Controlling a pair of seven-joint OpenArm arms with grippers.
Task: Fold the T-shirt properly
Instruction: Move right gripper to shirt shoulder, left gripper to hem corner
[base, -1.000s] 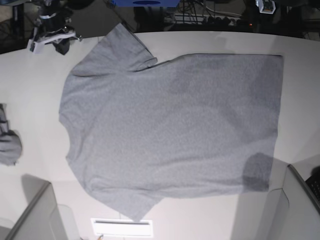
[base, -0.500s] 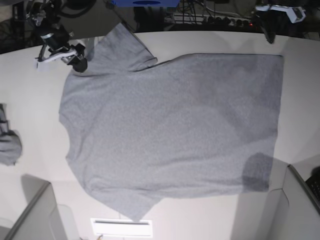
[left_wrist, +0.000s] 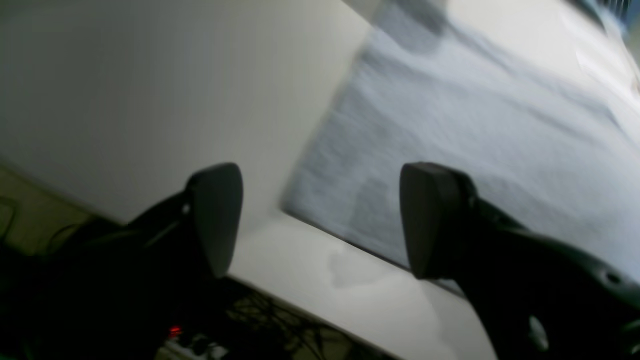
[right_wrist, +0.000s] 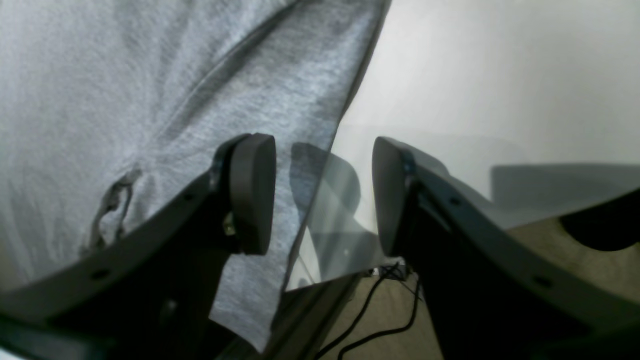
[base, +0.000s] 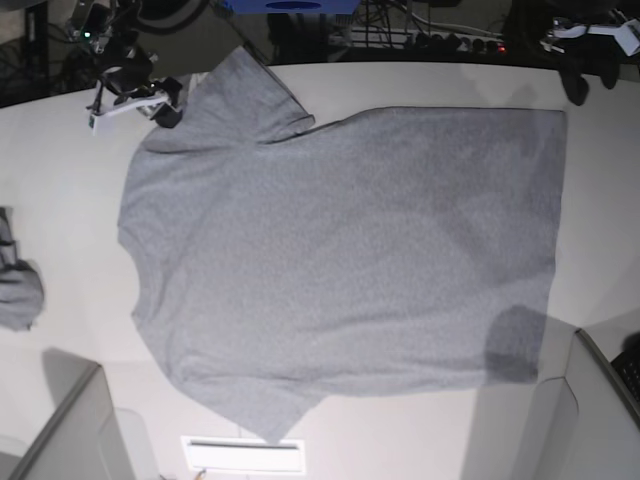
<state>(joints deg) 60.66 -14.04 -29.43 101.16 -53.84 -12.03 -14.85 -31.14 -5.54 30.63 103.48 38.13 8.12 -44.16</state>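
Note:
The grey T-shirt (base: 340, 250) lies spread flat on the white table (base: 60, 180), plain side up, collar to the left and hem to the right. My right gripper (base: 172, 100) hovers open at the far sleeve. In the right wrist view the sleeve's edge (right_wrist: 320, 165) runs between its fingers (right_wrist: 252, 192), with the T-shirt (right_wrist: 125, 90) to the left. My left gripper (base: 590, 85) is open just past the far hem corner. In the left wrist view that gripper (left_wrist: 320, 220) frames the blurred corner of the T-shirt (left_wrist: 450, 125).
A small striped grey cloth lump (base: 18, 285) sits at the table's left edge. A white label (base: 245, 455) lies by the near edge, with grey panels at the near left (base: 70, 430) and near right (base: 590, 410). Cables (base: 420, 40) run behind the table's far edge.
The right gripper has moved rightwards to the far sleeve's edge. The left gripper has moved to the right, to the far hem corner. The shirt has not moved.

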